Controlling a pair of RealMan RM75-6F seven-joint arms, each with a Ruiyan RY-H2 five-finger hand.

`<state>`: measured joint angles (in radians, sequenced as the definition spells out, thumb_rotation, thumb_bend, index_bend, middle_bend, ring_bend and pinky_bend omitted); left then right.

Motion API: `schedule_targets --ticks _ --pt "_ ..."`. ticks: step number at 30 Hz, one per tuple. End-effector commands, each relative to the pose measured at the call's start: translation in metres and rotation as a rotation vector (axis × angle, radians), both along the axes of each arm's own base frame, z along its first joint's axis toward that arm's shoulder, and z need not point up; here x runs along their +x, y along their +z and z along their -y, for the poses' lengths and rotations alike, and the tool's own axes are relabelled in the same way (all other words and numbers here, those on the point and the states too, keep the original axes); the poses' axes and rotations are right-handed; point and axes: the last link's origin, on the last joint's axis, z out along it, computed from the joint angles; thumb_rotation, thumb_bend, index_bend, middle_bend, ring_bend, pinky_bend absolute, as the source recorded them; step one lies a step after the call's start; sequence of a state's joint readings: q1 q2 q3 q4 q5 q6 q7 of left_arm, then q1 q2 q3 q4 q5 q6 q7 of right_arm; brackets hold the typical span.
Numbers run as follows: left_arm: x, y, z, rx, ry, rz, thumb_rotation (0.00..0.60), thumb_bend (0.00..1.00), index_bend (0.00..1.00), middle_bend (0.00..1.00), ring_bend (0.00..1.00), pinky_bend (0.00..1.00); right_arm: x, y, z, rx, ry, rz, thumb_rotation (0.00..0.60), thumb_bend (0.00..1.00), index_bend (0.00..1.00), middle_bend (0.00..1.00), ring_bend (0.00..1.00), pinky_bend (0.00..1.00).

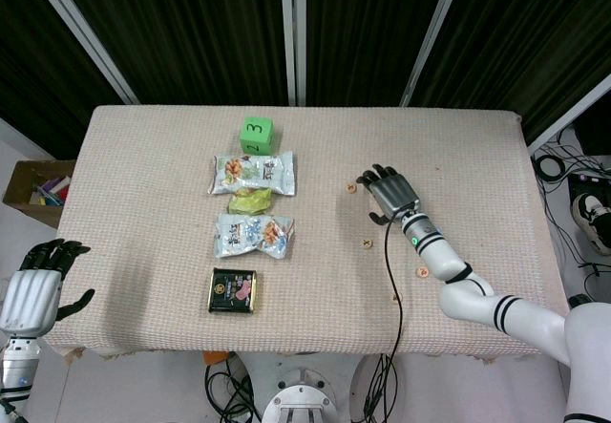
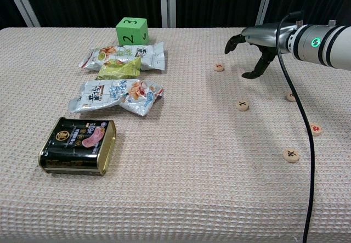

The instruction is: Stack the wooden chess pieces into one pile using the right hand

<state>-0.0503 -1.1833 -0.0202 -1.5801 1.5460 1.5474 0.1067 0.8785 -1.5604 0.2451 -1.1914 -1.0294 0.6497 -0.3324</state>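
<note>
Five wooden chess pieces lie scattered; right hand hovers, fingers spread, holding nothing

Dark panels with pale metal struts back the far side — a beige cloth-covered table fills the middle, a cardboard box on the floor at left.

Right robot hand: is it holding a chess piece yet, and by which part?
Nothing is held. The right robot hand hovers open above the table, fingers spread and curved down, beside the nearest chess piece but not touching it.
</note>
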Motion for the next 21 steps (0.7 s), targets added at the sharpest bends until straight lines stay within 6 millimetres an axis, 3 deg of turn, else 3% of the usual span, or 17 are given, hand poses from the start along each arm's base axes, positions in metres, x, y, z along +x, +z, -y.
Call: schedule_targets --ticks 1,8,21 --pt "0.0 0.0 0.0 -0.001 0.0 0.001 0.6 0.17 0.27 0.23 0.15 0.19 -0.001 0.001 0.005 -0.013 -0.006 -0.006 0.6 0.26 0.23 0.16 0.02 0.16" --pt "-0.001 0.0 0.001 -0.002 0.005 0.001 0.6 0.17 0.27 0.23 0.15 0.19 0.001 -0.011 0.02 -0.007 -0.03 -0.039 0.6 0.29 0.27 0.17 0.02 0.15" --pt "-0.007 0.0 0.004 0.001 0.036 0.002 0.6 0.18 0.27 0.23 0.15 0.19 0.022 -0.042 0.044 0.003 -0.03 -0.066 0.6 0.34 0.33 0.21 0.02 0.15"
